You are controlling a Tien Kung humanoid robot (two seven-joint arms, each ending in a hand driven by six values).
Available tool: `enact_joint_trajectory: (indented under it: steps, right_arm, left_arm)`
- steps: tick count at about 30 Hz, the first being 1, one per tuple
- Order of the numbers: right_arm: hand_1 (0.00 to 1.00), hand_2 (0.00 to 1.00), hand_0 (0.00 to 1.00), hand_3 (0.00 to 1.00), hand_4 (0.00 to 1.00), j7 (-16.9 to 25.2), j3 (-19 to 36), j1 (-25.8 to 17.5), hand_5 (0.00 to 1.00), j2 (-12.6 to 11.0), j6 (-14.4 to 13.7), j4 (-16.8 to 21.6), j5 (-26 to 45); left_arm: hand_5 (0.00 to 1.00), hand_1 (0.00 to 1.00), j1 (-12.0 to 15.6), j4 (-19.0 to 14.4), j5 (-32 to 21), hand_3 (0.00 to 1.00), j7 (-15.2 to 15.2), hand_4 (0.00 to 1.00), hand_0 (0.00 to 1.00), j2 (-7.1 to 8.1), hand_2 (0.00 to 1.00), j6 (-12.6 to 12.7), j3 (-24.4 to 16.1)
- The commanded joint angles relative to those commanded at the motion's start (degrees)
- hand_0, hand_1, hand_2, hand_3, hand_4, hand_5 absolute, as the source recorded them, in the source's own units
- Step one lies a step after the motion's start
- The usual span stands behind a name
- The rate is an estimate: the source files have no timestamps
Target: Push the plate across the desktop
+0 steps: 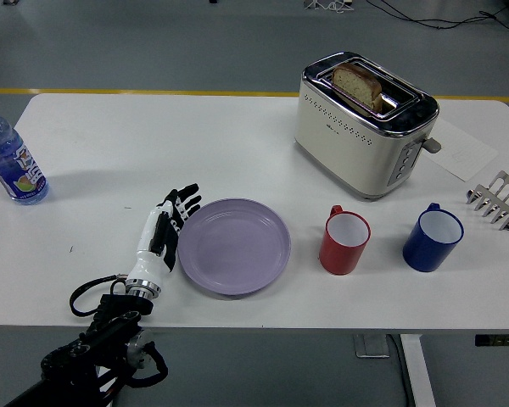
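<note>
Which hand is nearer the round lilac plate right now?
Left. The left hand lies flat against the round lilac plate's left rim; the right hand is out of view.

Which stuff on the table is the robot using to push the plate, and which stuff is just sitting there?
Part of the job:
purple plate
left hand, flat against the plate's left rim
white table

Just lying about:
water bottle
toaster with bread in it
red mug
blue mug
metal rack
</note>
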Motion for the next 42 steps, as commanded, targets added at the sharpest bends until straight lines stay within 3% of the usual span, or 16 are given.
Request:
enact_joint_trajectory:
  steps: [7, 21, 26, 32, 33, 36, 38, 39, 42]
  right_arm:
    - [0.519, 0.589, 0.608, 0.574, 0.367, 0.0, -0.2, -0.2, 0.249, 0.0, 0.0, 0.0, 0.1]
    - [0.520, 0.589, 0.608, 0.575, 0.365, 0.2, -0.5, 0.0, 0.248, -0.1, -0.1, 0.0, 0.7]
    - [0.520, 0.589, 0.608, 0.575, 0.365, 0.2, -0.4, 0.0, 0.248, -0.1, -0.1, 0.0, 0.8]
    - [0.520, 0.589, 0.607, 0.575, 0.365, 0.3, -0.1, 0.1, 0.248, -0.4, -0.1, 0.0, 0.4]
    - [0.520, 0.589, 0.607, 0.575, 0.365, 0.3, 0.2, 0.2, 0.248, -0.5, -0.1, 0.0, 0.1]
    - [0.520, 0.589, 0.607, 0.575, 0.365, 0.3, 0.3, 0.2, 0.248, -0.5, -0.1, 0.0, 0.0]
    - [0.520, 0.589, 0.607, 0.575, 0.365, 0.3, 0.2, 0.3, 0.248, -0.6, -0.2, 0.0, 0.2]
    - [0.520, 0.589, 0.608, 0.575, 0.365, 0.3, 0.4, 0.3, 0.248, -0.7, -0.2, 0.0, -0.1]
    - [0.520, 0.589, 0.608, 0.575, 0.365, 0.3, 0.6, 0.2, 0.248, -0.7, -0.1, 0.0, -0.3]
  left_arm:
    - [0.998, 0.838, -1.2, -0.3, -0.7, 0.743, 0.0, 0.445, 0.820, 0.00, 0.865, -0.4, 4.2]
    - [0.998, 0.838, -2.3, -0.9, -0.6, 0.743, 0.0, 0.441, 0.819, 0.00, 0.865, -0.1, 3.3]
    - [0.998, 0.838, -1.4, -1.8, 1.3, 0.743, 0.0, 0.441, 0.819, 0.00, 0.865, 0.8, -1.5]
    - [0.998, 0.828, 1.1, -5.1, 4.2, 0.738, 0.0, 0.441, 0.810, 0.00, 0.857, 2.6, -12.2]
    - [0.998, 0.731, 1.8, -6.3, 5.0, 0.657, 0.0, 0.441, 0.739, 0.03, 0.753, 2.6, -14.7]
    - [0.998, 0.731, 3.3, -8.3, 8.0, 0.657, 0.2, 0.441, 0.739, 1.28, 0.753, 1.5, -20.5]
    - [0.998, 0.731, 4.3, -9.3, 9.0, 0.657, 2.6, 0.441, 0.739, 2.44, 0.753, -0.4, -24.3]
    - [0.998, 0.677, 5.0, -9.8, 8.8, 0.602, 4.3, 0.440, 0.695, 3.20, 0.677, -1.5, -26.3]
    - [0.998, 0.677, 6.7, -11.0, 10.0, 0.602, 7.4, 0.440, 0.695, 4.54, 0.677, -3.0, -31.0]
